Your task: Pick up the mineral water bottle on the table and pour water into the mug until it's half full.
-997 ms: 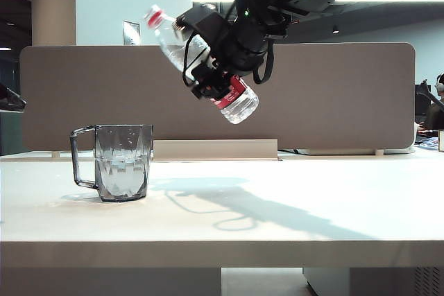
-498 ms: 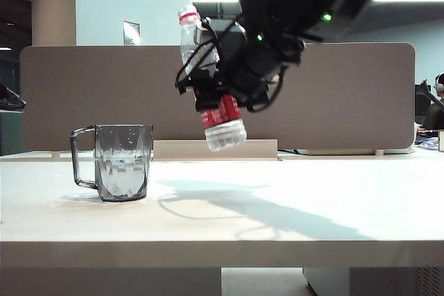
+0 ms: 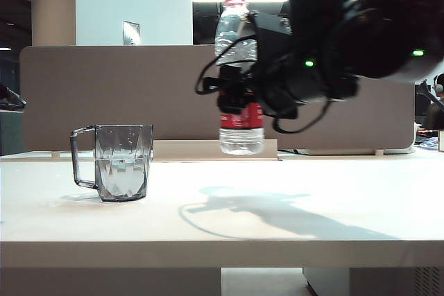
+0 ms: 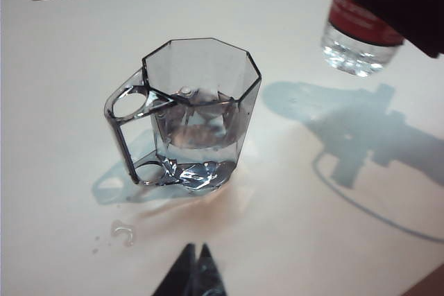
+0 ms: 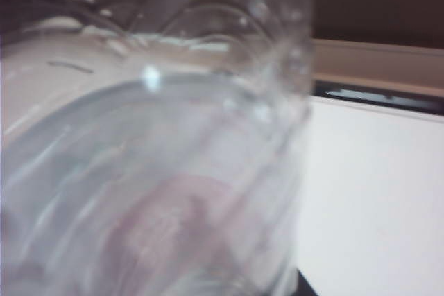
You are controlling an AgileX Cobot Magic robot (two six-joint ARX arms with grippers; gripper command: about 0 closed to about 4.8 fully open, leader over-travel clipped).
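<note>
The right gripper [image 3: 239, 98] pinches the bottle [image 3: 239, 119] upright above the surface [image 3: 277, 206], right of the mug [image 3: 123, 162] (so nothing spills). The left gripper [image 4: 195, 272] waits near the mug, fingers pressed together.

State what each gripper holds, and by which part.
The right gripper holds the bottle upright above the table, gripped around its middle just above the red label. The left gripper holds nothing, near the mug.

Glossy clear plastic mineral water bottle [image 3: 236, 53]; mug [image 4: 198, 112] smoky, perhaps glass; table [image 3: 312, 192] smooth matt.
</note>
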